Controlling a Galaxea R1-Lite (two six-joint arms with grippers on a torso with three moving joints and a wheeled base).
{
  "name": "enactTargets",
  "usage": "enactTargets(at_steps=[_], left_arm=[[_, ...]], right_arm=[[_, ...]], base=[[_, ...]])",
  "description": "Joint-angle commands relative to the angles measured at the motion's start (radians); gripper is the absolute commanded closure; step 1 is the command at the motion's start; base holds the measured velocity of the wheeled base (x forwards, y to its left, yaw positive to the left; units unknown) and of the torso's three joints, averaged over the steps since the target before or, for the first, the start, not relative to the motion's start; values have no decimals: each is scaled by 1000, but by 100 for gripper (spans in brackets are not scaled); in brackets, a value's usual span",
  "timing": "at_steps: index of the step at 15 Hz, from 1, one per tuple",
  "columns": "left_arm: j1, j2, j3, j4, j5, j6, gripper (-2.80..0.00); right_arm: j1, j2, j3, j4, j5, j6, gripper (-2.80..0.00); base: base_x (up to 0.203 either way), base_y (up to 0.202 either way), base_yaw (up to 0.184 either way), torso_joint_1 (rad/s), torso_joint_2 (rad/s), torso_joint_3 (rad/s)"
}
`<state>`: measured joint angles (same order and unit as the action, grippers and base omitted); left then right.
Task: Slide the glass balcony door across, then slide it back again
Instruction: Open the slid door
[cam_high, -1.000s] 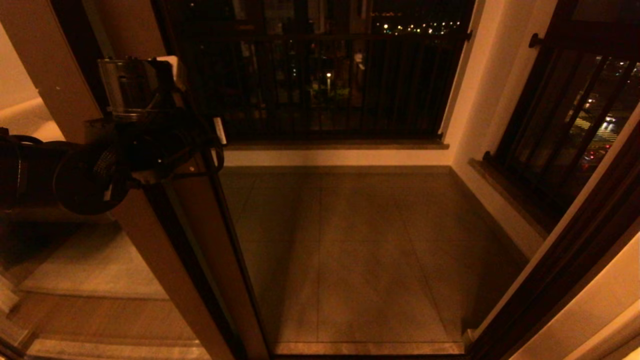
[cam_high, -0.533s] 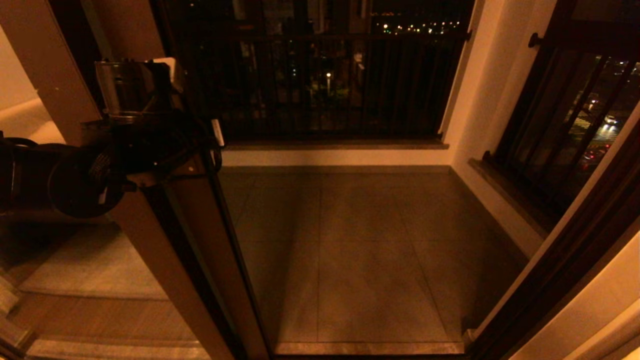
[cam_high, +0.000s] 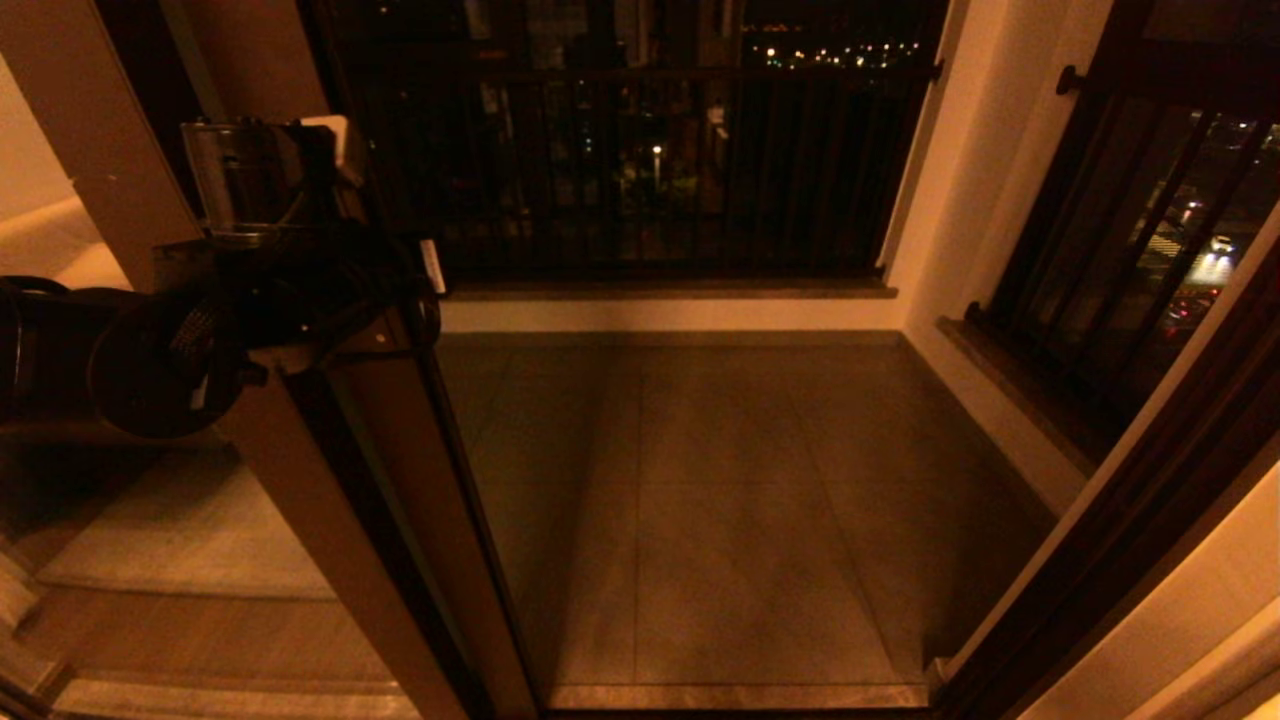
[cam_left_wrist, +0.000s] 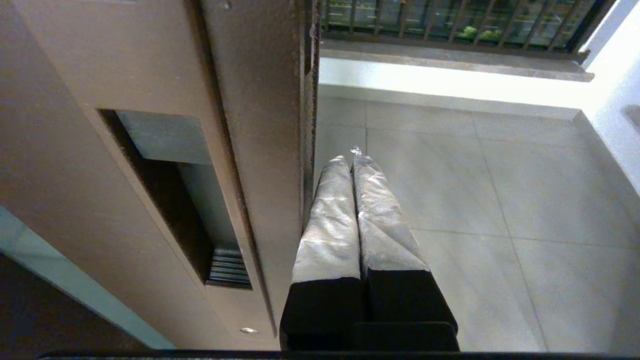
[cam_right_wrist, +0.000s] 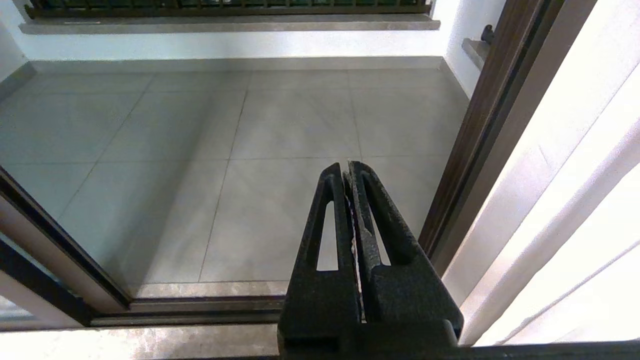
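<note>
Glass balcony door (cam_high: 400, 480) sits at the left of the doorway, its dark brown upright rail running floor to ceiling; the opening to the tiled balcony floor (cam_high: 720, 500) is clear across to the right-hand door frame (cam_high: 1120, 520). Left claw (cam_left_wrist: 352, 160) is pressed flat, fingers together and holding nothing, lying alongside the free edge of the rail on the opening side, apparently touching it. The handle slot (cam_left_wrist: 175, 200) is on the rail's face, just beside the claw but on the far side of the edge; the claw is not in it. Key relation: the door lies to the robot's left of the claw, its long axis vertical, travel horizontal. Judgement: from this side the claw can only push the rail leftward, further open; to bring the door rightward across the opening it would need to hook the slot or get behind the edge. Left arm is plainly the nearer. Right claw (cam_right_wrist: 350, 170) is shut and empty, parked low over the threshold (cam_right_wrist: 210, 300), well apart from the door.
</note>
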<state>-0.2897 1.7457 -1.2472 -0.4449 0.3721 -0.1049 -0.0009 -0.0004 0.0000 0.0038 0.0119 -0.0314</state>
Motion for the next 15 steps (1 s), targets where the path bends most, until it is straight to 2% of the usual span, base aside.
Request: enactTargets(at_steps=[1, 15], left_arm=[[1, -2, 0, -3, 4, -1, 0], [27, -15, 5, -3, 1, -1, 0]], right_arm=[[1, 0, 0, 1, 0, -1, 0], [1, 0, 0, -1, 0, -1, 0]], base=[[0, 0, 0, 0, 0, 0], [0, 0, 0, 0, 0, 0]])
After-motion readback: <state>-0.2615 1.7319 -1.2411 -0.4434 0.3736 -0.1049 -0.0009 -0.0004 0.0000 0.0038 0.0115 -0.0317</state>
